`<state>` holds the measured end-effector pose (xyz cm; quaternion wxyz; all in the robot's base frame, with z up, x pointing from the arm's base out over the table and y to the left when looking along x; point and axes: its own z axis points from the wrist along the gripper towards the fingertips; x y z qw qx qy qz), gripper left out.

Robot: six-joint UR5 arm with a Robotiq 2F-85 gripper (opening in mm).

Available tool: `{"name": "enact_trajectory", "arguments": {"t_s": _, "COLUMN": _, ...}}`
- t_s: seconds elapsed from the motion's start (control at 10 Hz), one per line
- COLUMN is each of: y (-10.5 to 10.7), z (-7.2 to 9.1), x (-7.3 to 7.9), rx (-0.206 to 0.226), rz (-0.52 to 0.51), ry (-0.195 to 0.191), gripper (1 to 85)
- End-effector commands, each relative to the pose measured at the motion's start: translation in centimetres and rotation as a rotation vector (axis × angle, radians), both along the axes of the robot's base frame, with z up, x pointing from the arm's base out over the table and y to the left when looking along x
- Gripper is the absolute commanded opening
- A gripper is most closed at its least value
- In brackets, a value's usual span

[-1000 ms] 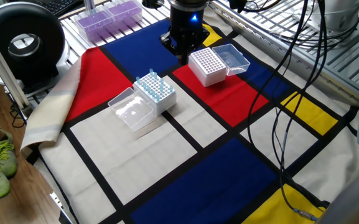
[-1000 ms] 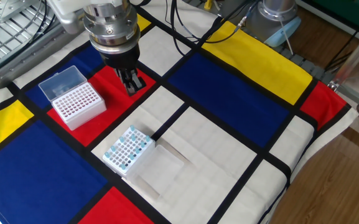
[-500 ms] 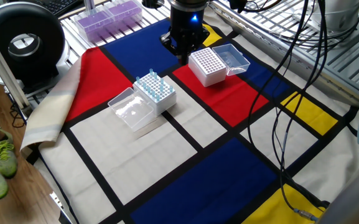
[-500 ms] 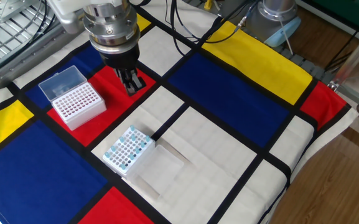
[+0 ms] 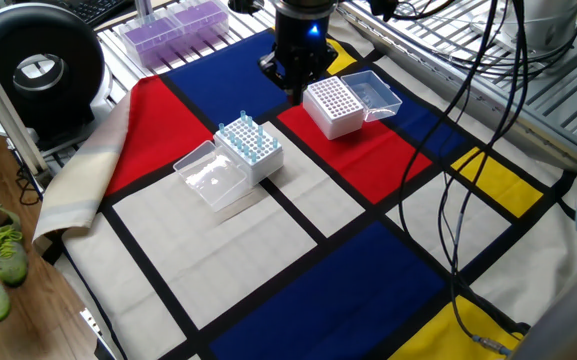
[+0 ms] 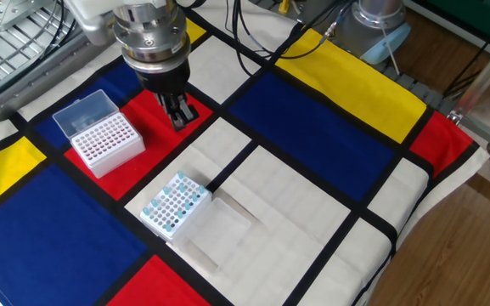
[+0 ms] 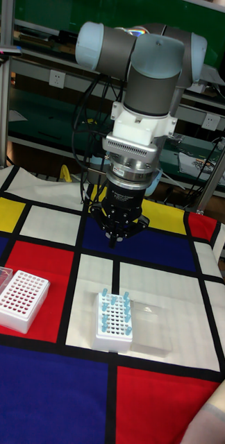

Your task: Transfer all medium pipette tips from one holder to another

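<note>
Black fingers (image 6: 180, 113) close together, nothing between them — gripper (image 7: 114, 239) pointing down above the colour-block cloth (image 6: 312, 127). Medium pipette tips (image 7: 113, 303) stand in a white rack (image 6: 173, 206) toward 6 o'clock of the gripper in the tall view, well apart. Second holder (image 7: 19, 300), holes empty, at 8 o'clock.
</note>
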<state>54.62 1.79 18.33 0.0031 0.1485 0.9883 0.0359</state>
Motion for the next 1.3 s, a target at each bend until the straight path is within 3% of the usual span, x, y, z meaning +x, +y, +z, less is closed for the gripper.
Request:
{"name": "enact_trajectory", "arguments": {"t_s": 0.0, "y": 1.0, "z": 0.3, "x": 0.3, "rx": 0.032, "rz": 0.005, "ry": -0.009, "gripper": 1.0}}
{"name": "enact_trajectory", "arguments": {"t_s": 0.1, "y": 1.8, "z": 0.1, "x": 0.1, "rx": 0.056, "rz": -0.009, "ry": 0.008, "gripper": 1.0}}
{"name": "enact_trajectory", "arguments": {"t_s": 0.2, "y": 0.8, "z": -0.1, "x": -0.9, "rx": 0.009, "rz": 0.002, "ry": 0.045, "gripper": 1.0}}
{"name": "enact_trajectory", "arguments": {"t_s": 0.3, "y": 1.1, "z": 0.2, "x": -1.5, "rx": 0.004, "rz": -0.006, "ry": 0.06, "gripper": 1.0}}
{"name": "enact_trajectory", "arguments": {"t_s": 0.4, "y": 0.8, "z": 0.4, "x": -1.2, "rx": -0.017, "rz": -0.007, "ry": 0.06, "gripper": 1.0}}
{"name": "enact_trajectory", "arguments": {"t_s": 0.5, "y": 2.0, "z": 1.5, "x": -0.3, "rx": 0.001, "rz": -0.028, "ry": 0.058, "gripper": 1.0}}
{"name": "enact_trajectory", "arguments": {"t_s": 0.7, "y": 2.8, "z": 2.1, "x": 0.0, "rx": -0.073, "rz": -0.076, "ry": 0.089, "gripper": 1.0}}
{"name": "enact_trajectory", "arguments": {"t_s": 0.8, "y": 2.9, "z": 2.4, "x": -0.2, "rx": -0.09, "rz": -0.096, "ry": 0.084, "gripper": 1.0}}
{"name": "enact_trajectory", "arguments": {"t_s": 1.2, "y": 3.6, "z": 2.8, "x": -0.2, "rx": -0.026, "rz": -0.086, "ry": 0.082, "gripper": 1.0}}
